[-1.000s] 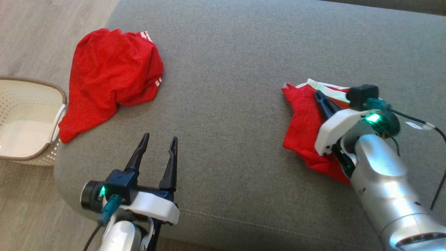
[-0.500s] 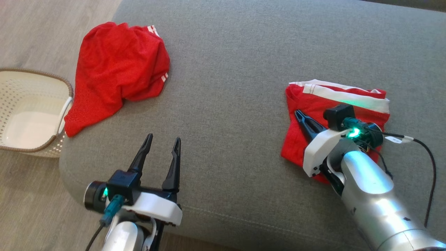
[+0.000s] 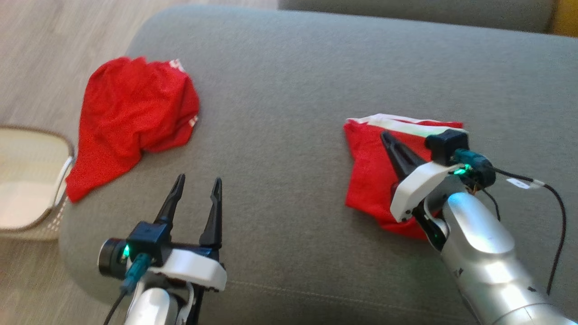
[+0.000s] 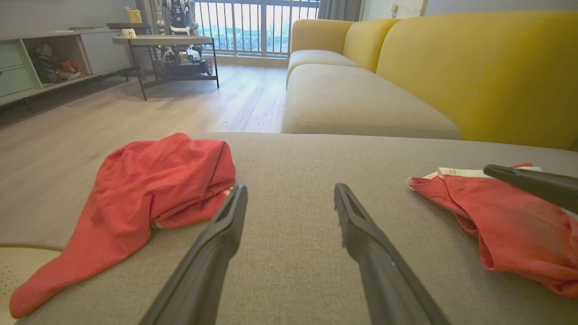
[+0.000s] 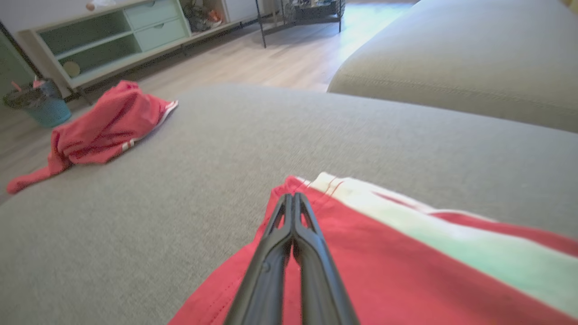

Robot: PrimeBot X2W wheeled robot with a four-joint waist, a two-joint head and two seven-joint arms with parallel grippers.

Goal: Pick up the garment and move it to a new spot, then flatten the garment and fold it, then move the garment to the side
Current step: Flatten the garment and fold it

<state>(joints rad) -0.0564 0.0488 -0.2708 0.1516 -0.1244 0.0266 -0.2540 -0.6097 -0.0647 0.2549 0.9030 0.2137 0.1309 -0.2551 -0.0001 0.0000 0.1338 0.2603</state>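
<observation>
Left pincer [image 3: 198, 179] hovers nearest the robot, just inside the front edge of the grey sofa seat [image 3: 289, 90], its two dark fingers spread wide with nothing between them and pointing away across the cushion. Right pincer [image 3: 384, 134] sits a little farther in on the robot's right, fingers pressed together into a single point; in the right wrist view no cloth shows between the tips [image 5: 292, 196], which lie low over the folded red garment [image 3: 368, 171], though whether they touch the fabric cannot be told. That garment rests flat on the seat under and around the right wrist, a white band [image 5: 429, 216] running along its far edge, its far left corner beside the pincer's tips. From the left wrist view the same garment [image 4: 510, 225] lies to the right, with the other arm's dark finger [image 4: 533, 183] across its top. Farther off on the robot's left, a second red garment [image 3: 131, 113] lies crumpled near the seat's rounded corner, thin white stripes at one hem, one end trailing over the edge. Beside it on the wooden floor [image 3: 45, 36] stands a cream basket [image 3: 31, 149] with a brown rim. Beyond, another grey seat [image 4: 352, 104] meets a yellow backrest [image 4: 474, 67], and a pale green shelving unit [image 5: 113, 40] lines the far wall.
</observation>
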